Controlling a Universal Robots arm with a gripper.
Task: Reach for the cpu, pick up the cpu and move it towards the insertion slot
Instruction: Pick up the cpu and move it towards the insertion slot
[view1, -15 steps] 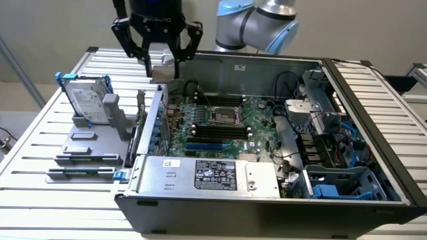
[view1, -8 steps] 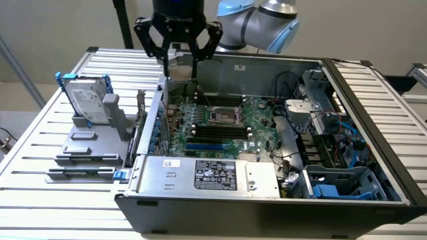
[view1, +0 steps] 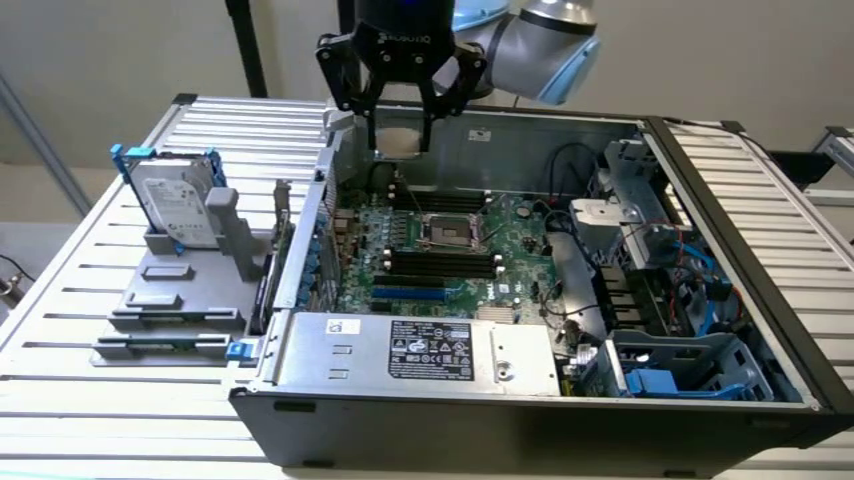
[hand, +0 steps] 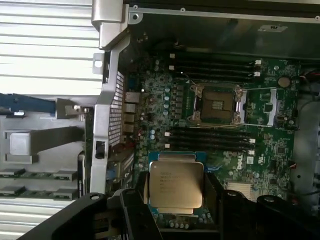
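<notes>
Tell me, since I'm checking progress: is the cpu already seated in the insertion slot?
No: the cpu sits between the fingers of the gripper, above the board, while the insertion slot shows a bare dark centre.

The square cpu shows a silver metal face with dark print, held in the black gripper. The insertion slot, at 1 o'clock from it, has a shiny silver frame, dark centre and green circuit board around.

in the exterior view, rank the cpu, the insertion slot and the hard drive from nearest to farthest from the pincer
1. cpu: gripped between the fingers of the pincer, in front of the case's back wall.
2. insertion slot: on the green board, below the pincer in the picture.
3. hard drive: outside the case, toward the exterior view's left.
</notes>
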